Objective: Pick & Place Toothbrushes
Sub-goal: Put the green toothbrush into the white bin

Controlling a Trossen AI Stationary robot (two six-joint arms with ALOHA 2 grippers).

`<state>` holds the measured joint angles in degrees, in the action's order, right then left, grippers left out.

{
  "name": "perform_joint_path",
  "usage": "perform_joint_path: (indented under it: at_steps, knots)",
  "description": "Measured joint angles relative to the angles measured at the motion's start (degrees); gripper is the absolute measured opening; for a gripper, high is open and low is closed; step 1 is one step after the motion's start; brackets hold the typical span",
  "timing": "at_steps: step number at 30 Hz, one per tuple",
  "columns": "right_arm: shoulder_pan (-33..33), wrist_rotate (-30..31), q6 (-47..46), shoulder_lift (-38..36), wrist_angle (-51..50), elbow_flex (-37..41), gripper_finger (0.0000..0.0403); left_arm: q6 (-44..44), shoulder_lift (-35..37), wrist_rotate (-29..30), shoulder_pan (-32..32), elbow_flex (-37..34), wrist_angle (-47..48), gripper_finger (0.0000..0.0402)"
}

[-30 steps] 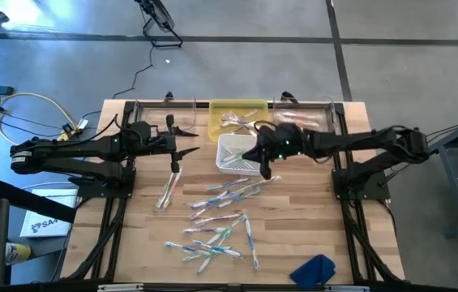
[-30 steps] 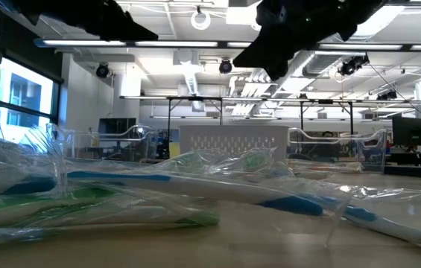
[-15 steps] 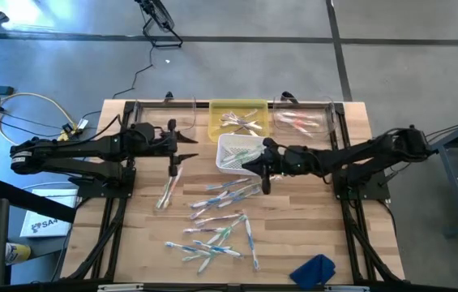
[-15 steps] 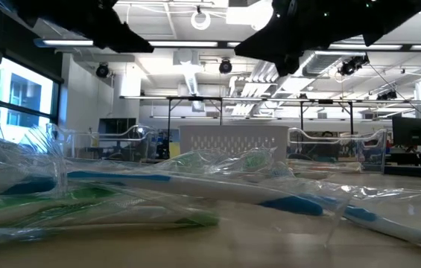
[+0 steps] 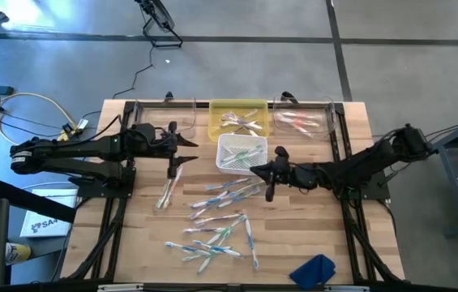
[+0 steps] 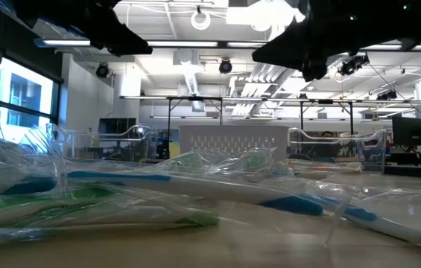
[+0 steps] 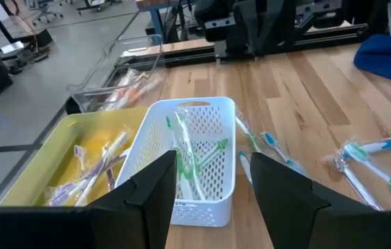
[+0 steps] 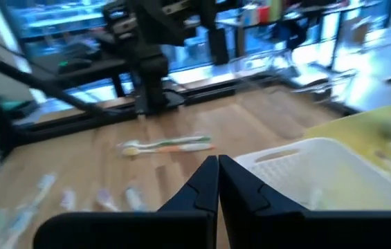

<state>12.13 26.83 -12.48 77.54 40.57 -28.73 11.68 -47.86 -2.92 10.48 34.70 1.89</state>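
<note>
Many toothbrushes [image 5: 220, 219] in clear wrappers lie scattered over the middle and near part of the table. A white basket [image 5: 241, 152] holds a few green-accented ones [image 7: 188, 155]. My left gripper [image 5: 190, 150] hangs open just left of the basket, facing it [image 7: 212, 200]. My right gripper [image 5: 257, 170] is shut and empty at the basket's near right corner [image 8: 217, 190], above the table. Two toothbrushes [image 5: 166, 193] lie near the left gripper.
A yellow tray [image 5: 238, 118] with wrapped brushes sits behind the basket, and a clear tray [image 5: 301, 122] with pink ones is to its right. A blue cloth [image 5: 314, 270] lies at the near right edge. Metal frame rails run along the table's left and right sides.
My right gripper has drawn back from over the white basket toward the table's near edge and right, staying shut. The arm behind it has folded lower over the table. The toothbrushes on the table lie as before.
</note>
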Motion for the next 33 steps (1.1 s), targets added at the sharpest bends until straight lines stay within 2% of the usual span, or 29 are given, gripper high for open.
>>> perform_joint_path:
  at_steps: [3,7,9,13,15,20,26,33]
  knots:
    - [2.3,4.1,2.3,0.0,2.0,0.8,0.0003,0.0,0.0,0.0,0.0,0.0,0.0,0.0179]
    - [3.9,3.5,5.6,0.0,2.6,0.8,0.0003,0.0,0.0,0.0,0.0,0.0,0.0,0.0179]
    - [3.7,-0.9,8.2,-0.1,2.7,0.8,0.0003,0.0,0.0,0.0,0.0,0.0,0.0,0.0179]
    - [0.1,-14.4,9.1,-2.4,2.5,0.8,0.0002,0.0,0.0,0.0,0.0,0.0,-0.1,0.0179]
    - [-2.3,-17.7,9.3,-4.9,0.8,0.8,0.0002,-0.1,0.0,0.0,0.0,0.0,-0.1,0.0179]
    - [-6.8,-17.8,9.5,-14.6,-9.9,0.8,0.0002,-0.2,0.0,-0.3,0.0,0.0,0.4,0.0179]
    - [-7.2,-17.8,8.5,-25.4,-21.9,0.8,0.0002,-0.2,0.0,-0.3,0.0,0.0,1.3,0.0179]
    - [-6.5,-17.8,9.4,-28.2,-25.2,0.7,0.0002,0.5,0.0,0.1,0.0,0.0,1.2,0.0179]
